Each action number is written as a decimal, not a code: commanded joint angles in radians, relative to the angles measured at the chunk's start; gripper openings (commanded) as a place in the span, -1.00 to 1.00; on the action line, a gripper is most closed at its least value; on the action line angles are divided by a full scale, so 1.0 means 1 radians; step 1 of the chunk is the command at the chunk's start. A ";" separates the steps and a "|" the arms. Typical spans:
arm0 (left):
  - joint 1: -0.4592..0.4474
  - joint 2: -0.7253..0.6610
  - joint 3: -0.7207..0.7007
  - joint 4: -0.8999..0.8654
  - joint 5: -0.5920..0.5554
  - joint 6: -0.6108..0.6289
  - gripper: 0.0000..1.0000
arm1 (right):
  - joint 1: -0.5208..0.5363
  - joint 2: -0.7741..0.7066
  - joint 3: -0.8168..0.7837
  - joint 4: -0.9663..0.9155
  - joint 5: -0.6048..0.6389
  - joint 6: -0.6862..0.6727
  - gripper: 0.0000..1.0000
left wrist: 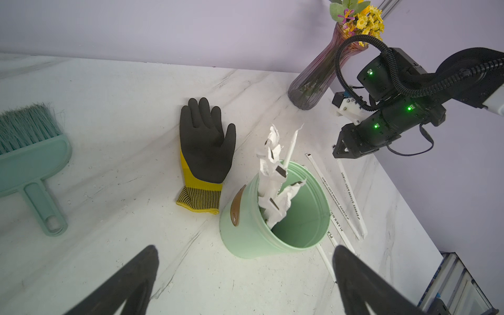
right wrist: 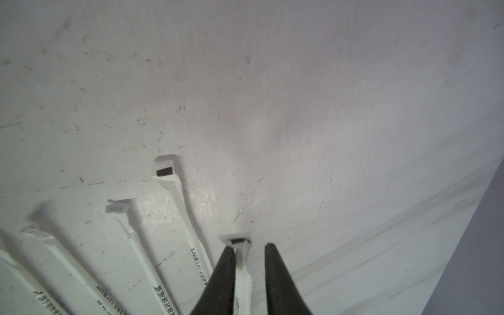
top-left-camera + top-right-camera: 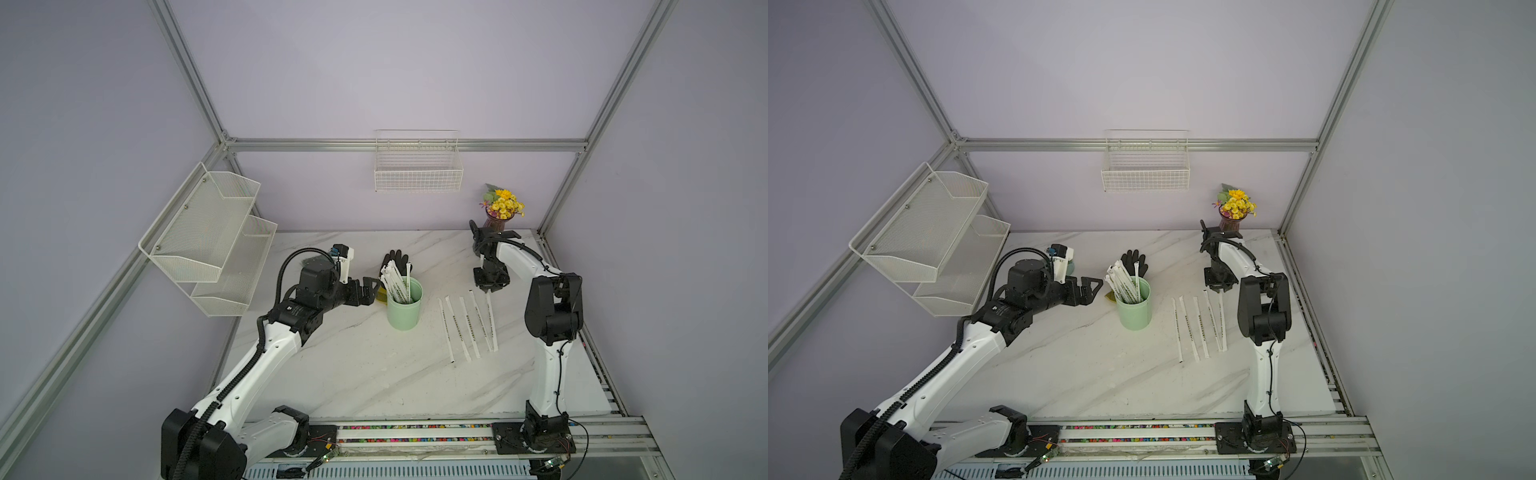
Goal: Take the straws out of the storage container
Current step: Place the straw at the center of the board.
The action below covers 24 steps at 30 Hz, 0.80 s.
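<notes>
Top views: straws [image 3: 457, 328] right of centre lie lengthwise up-down the frame; right gripper [image 3: 487, 292] parted astride one, left gripper [image 3: 374, 293] wide, empty.

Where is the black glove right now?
In both top views the black glove lies on the table just behind the green cup, near the left claw.

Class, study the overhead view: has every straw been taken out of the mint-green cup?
No, a bunch of straws stands inside the cup, leaning against its rim.
</notes>
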 commanded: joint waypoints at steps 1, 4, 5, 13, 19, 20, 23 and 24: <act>-0.004 -0.015 0.006 0.029 0.010 0.013 0.96 | 0.002 -0.015 -0.012 0.003 0.016 -0.015 -0.49; -0.004 -0.014 0.006 0.029 0.009 0.013 0.96 | 0.003 -0.003 -0.014 0.002 0.015 -0.015 -0.48; -0.004 -0.014 0.007 0.028 0.009 0.013 0.96 | 0.003 0.001 -0.014 0.002 0.014 -0.015 -0.48; -0.004 -0.011 0.003 0.028 0.007 0.012 0.96 | 0.003 0.015 -0.026 0.012 0.010 -0.013 -0.41; -0.004 -0.008 0.003 0.031 0.007 0.013 0.96 | 0.004 0.026 -0.029 0.013 0.005 -0.012 -0.36; -0.004 -0.008 0.002 0.029 0.007 0.013 0.96 | 0.003 0.026 -0.031 0.014 0.004 -0.012 -0.36; -0.004 -0.006 0.001 0.028 0.005 0.014 0.96 | 0.004 0.023 -0.034 0.020 0.005 -0.010 -0.29; -0.004 -0.007 0.000 0.029 0.005 0.014 0.96 | 0.004 0.022 -0.033 0.022 0.005 -0.010 -0.29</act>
